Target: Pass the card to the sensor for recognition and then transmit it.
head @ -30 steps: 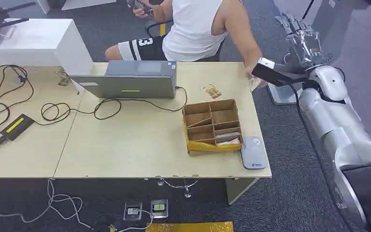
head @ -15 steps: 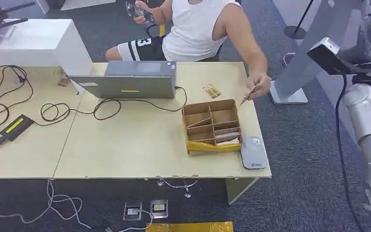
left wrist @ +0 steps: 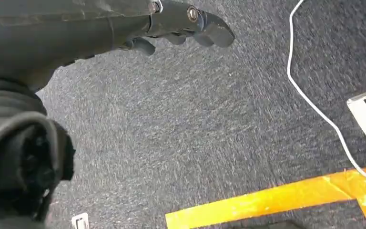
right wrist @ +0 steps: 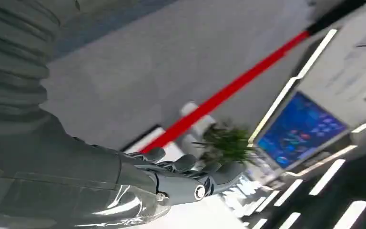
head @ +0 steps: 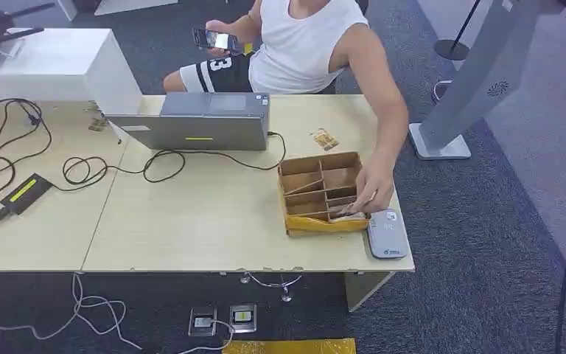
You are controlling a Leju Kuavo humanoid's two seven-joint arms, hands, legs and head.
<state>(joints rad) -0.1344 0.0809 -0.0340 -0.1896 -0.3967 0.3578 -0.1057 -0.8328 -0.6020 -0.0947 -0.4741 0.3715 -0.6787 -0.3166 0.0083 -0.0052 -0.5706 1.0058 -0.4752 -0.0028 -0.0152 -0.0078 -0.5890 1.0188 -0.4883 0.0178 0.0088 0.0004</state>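
Observation:
A cardboard divider box (head: 317,164) stands near the table's right front corner, with pale cards (head: 348,215) in its front right compartment. A person's hand (head: 374,193) reaches into that compartment; I cannot tell whether it holds a card. The grey card sensor (head: 387,234) lies flat just right of the box. Another small card (head: 323,139) lies on the table behind the box. My left hand (left wrist: 181,26) hangs over dark carpet and holds nothing. My right hand (right wrist: 181,179) is raised high, fingers loosely extended, with nothing in it.
A person in a white top sits behind the table holding a phone (head: 217,38). An open grey laptop (head: 191,125), black cables (head: 15,147) and a power adapter (head: 23,193) lie on the left half. A grey slanted stand (head: 472,81) rises right of the table.
My right arm has swung right and out of the head view. The person's hand, holding a card near my hand earlier, has moved down into the box.

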